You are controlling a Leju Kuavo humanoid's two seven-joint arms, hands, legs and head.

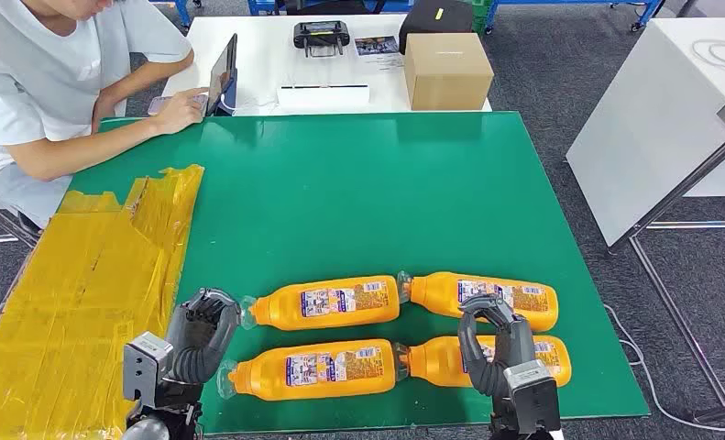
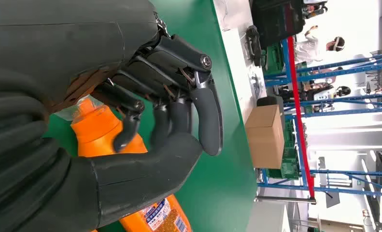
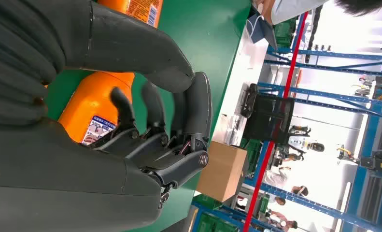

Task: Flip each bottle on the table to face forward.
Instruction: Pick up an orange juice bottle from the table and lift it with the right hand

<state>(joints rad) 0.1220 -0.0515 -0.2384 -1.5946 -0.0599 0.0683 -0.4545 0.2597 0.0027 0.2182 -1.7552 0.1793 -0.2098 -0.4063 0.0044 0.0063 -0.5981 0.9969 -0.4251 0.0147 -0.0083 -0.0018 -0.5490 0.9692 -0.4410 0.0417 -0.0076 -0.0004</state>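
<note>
With four bottles (image 1: 325, 303) lying crosswise on the bench (image 1: 358, 192), caps leftward, the curled empty left hand (image 1: 198, 332) sits nearest the caps, the curled empty right hand (image 1: 494, 335) over the bodies.

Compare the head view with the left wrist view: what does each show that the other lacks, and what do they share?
Head view alone: four orange bottles lying in two rows, yellow sheeting, a seated person, the right hand over the near right bottle. Left wrist view alone: blue racking with distant people. Shared: left hand, green table, cardboard box.
</note>
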